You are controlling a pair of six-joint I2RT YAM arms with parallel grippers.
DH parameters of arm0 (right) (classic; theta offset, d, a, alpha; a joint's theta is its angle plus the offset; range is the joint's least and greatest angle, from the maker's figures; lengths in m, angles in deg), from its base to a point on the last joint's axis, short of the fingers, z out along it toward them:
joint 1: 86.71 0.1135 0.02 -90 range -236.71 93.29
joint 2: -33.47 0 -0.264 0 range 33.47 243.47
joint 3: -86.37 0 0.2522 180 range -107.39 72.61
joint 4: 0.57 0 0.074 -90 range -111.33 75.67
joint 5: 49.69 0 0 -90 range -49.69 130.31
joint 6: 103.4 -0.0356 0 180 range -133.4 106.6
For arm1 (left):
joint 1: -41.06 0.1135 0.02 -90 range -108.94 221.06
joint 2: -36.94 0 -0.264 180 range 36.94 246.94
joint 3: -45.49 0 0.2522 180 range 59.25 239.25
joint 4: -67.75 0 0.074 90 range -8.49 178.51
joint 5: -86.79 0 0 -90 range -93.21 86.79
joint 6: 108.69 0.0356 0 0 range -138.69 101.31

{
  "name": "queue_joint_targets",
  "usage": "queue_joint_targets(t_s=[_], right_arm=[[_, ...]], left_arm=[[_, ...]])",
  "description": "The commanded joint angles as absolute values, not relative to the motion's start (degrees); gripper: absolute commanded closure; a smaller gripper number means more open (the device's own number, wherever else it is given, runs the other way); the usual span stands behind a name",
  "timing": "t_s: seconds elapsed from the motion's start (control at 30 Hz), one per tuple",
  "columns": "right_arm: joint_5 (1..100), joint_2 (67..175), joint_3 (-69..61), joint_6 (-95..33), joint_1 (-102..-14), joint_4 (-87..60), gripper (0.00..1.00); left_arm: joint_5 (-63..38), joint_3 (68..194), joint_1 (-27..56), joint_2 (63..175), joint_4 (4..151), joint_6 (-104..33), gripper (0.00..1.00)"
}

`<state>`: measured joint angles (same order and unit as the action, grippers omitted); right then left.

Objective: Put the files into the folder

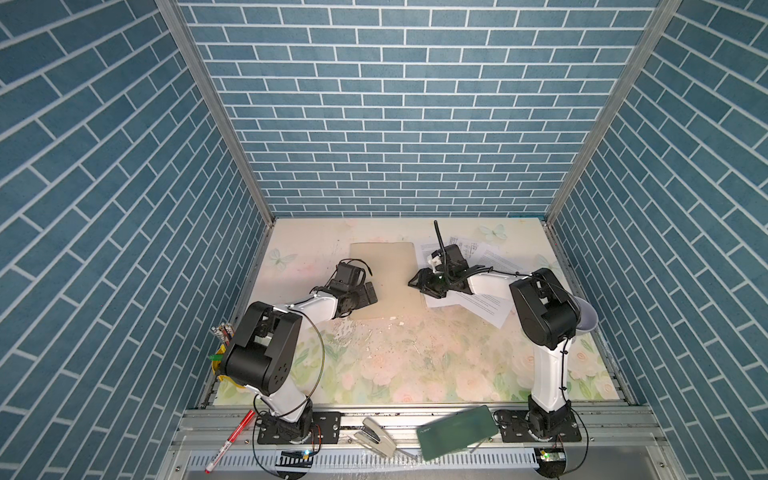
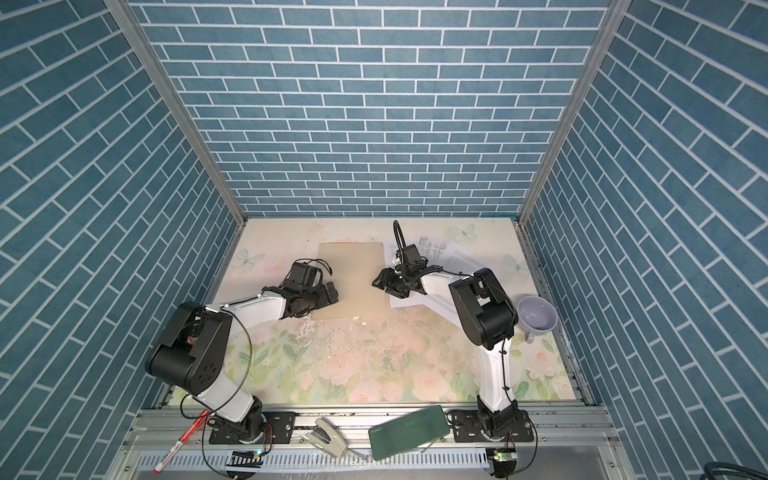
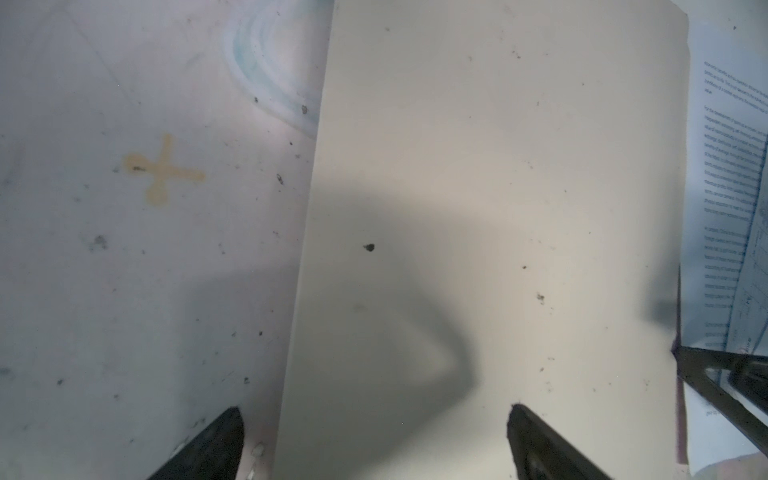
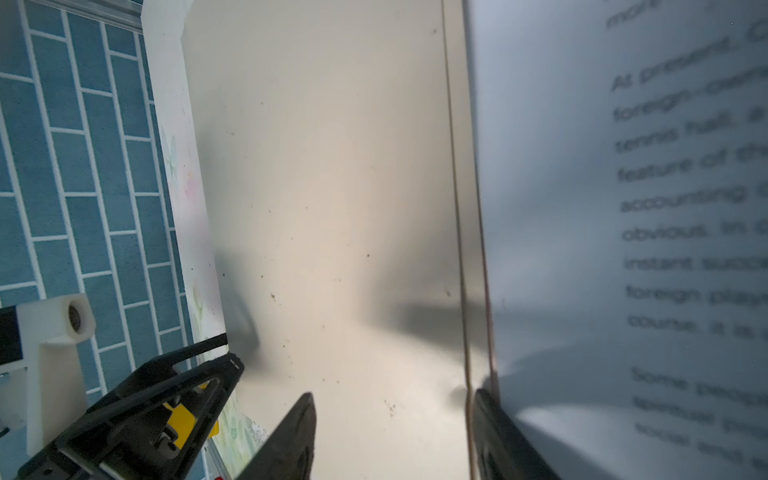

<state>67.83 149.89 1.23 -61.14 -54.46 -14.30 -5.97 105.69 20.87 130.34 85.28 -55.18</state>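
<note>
Flat tan card folder (image 1: 384, 278) lies dust-speckled on the table. White printed paper sheets (image 1: 488, 306) fan out just beside it. Left gripper (image 3: 374, 409) gapes wide and right gripper (image 4: 395, 399) stands partly apart, both holding nothing.

Both top views mounted high over the near edge, pitched down across the whole table (image 1: 415, 374) to the back wall (image 1: 415, 124), near-identical framing, left wrist view close above the folder (image 3: 498, 166), right wrist view closer, along the folder's edge beside the files (image 4: 623, 208), folder common to all views.
</note>
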Motion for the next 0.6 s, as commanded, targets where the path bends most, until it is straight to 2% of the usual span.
queue_joint_targets(t_s=[0.0,0.57], right_arm=[[65.56,148.53,3.25,-61.83,-54.14,-19.00,0.39],[69.88,148.83,6.17,-65.47,-53.50,-12.11,0.39]], left_arm=[[-6.37,104.37,20.53,128.53,84.35,-55.68,0.00],[-8.55,101.72,19.61,127.78,80.46,-57.92,0.00]])
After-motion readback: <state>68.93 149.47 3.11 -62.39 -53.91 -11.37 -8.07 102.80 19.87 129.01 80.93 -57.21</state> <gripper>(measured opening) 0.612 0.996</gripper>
